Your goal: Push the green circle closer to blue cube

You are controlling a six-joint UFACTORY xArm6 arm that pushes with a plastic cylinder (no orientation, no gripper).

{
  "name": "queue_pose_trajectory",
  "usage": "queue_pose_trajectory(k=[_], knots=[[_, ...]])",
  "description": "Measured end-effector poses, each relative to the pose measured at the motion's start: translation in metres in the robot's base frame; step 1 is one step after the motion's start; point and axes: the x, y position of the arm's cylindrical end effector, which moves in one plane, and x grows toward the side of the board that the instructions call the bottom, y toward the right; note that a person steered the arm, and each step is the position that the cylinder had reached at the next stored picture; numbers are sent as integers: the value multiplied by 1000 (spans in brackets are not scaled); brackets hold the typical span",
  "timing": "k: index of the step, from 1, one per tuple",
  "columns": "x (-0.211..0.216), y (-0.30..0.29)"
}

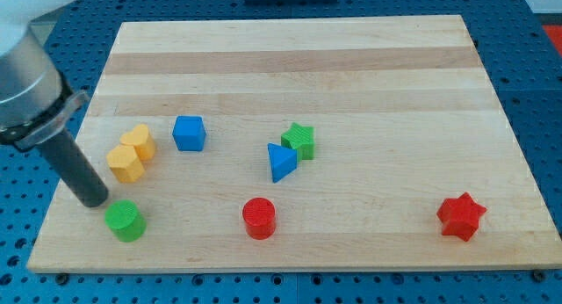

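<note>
The green circle lies near the board's bottom left. The blue cube sits above it and to its right, left of the board's centre. My tip is the lower end of the dark rod, which comes in from the view's upper left. The tip stands just up and left of the green circle, very close to its edge; I cannot tell if they touch.
Two yellow blocks sit together between my tip and the blue cube. A blue triangle and a green star touch near the centre. A red circle lies at bottom centre, a red star at bottom right.
</note>
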Motion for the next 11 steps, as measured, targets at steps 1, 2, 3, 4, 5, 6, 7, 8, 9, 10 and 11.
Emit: queue_pose_trajectory(k=[1, 2, 3, 4, 5, 6, 7, 8, 9, 10, 11], knots=[[15, -5], [52, -7], [61, 0], [67, 22], [66, 23], [40, 50], [13, 78], [-10, 101], [-13, 103], [-38, 78], [-41, 77]])
